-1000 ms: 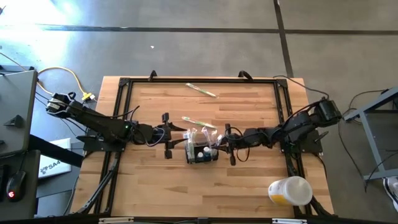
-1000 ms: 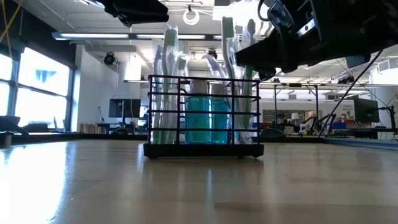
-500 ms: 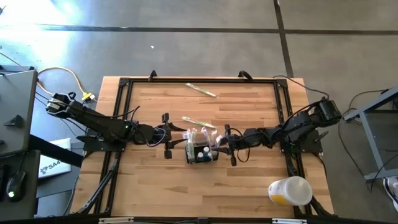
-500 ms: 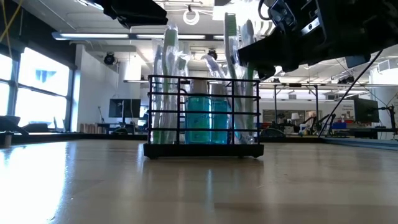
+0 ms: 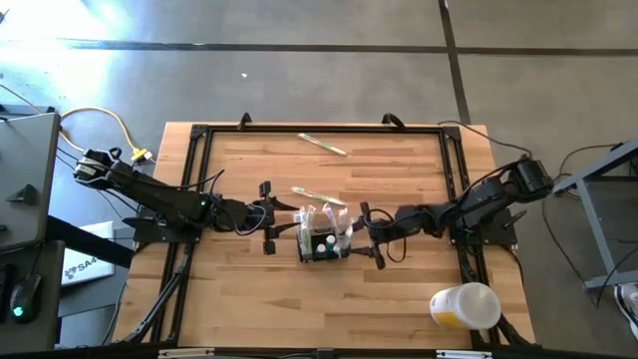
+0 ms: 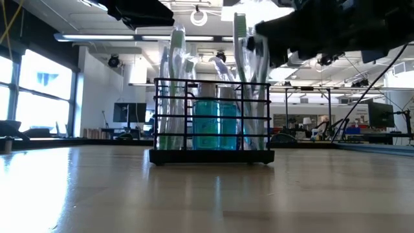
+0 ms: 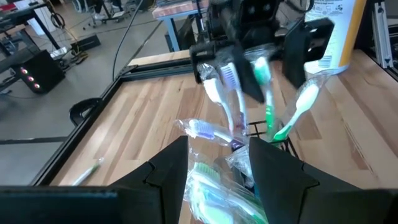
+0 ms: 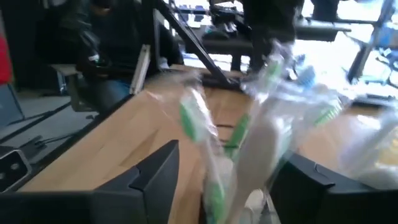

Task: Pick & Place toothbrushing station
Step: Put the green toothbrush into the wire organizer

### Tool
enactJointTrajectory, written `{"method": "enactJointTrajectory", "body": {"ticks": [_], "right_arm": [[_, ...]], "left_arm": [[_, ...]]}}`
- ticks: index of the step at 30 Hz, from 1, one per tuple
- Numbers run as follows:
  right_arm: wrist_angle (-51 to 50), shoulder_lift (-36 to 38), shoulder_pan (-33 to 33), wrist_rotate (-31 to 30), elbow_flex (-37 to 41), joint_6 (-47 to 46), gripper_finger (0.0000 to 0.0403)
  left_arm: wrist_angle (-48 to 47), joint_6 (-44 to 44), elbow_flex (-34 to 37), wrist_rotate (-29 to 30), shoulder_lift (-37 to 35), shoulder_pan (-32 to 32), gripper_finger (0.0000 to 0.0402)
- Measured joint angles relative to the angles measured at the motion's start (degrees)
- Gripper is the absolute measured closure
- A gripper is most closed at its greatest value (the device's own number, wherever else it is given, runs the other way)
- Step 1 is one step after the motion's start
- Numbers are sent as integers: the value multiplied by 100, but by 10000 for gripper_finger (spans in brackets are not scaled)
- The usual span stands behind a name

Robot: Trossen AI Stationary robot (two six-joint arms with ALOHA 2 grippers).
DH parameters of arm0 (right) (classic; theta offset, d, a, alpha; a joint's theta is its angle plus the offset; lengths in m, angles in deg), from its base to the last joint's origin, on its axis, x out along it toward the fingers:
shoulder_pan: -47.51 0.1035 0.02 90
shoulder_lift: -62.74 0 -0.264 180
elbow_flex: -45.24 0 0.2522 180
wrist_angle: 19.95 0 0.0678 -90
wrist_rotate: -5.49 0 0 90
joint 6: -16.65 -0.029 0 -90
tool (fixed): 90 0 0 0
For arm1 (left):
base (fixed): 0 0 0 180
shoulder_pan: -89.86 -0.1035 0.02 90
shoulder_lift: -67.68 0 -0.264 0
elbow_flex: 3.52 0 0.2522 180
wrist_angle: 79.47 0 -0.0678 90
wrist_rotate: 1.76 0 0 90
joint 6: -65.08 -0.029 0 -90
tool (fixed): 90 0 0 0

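Note:
The toothbrushing station, a small black wire caddy, stands on its base at the table's middle. It holds two blue bottles and several wrapped toothbrushes standing up. My left gripper hovers at the caddy's left, open, its fingers on either side of the wrapped brush tops. Whether they touch, I cannot tell. My right gripper is at the caddy's right, open, with brush tops in the gap between its fingers.
Two loose wrapped toothbrushes lie on the table, one just behind the caddy and one near the far edge. A white-and-yellow cup lies at the near right corner. A black frame borders the tabletop.
My right gripper has opened and let go of the green toothbrush, which now stands more upright in the caddy. The gripper has also tipped a little. The caddy has kept its place.

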Motion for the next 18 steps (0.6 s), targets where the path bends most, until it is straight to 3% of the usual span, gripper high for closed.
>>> {"method": "enactJointTrajectory", "body": {"ticks": [11,18], "right_arm": [[-628,1087,468,2,0,467,191],[-2166,2158,703,-456,-234,456,191]], "left_arm": [[-24,91,0,0,0,0,238],[-2,101,0,11,-6,2,238]]}}
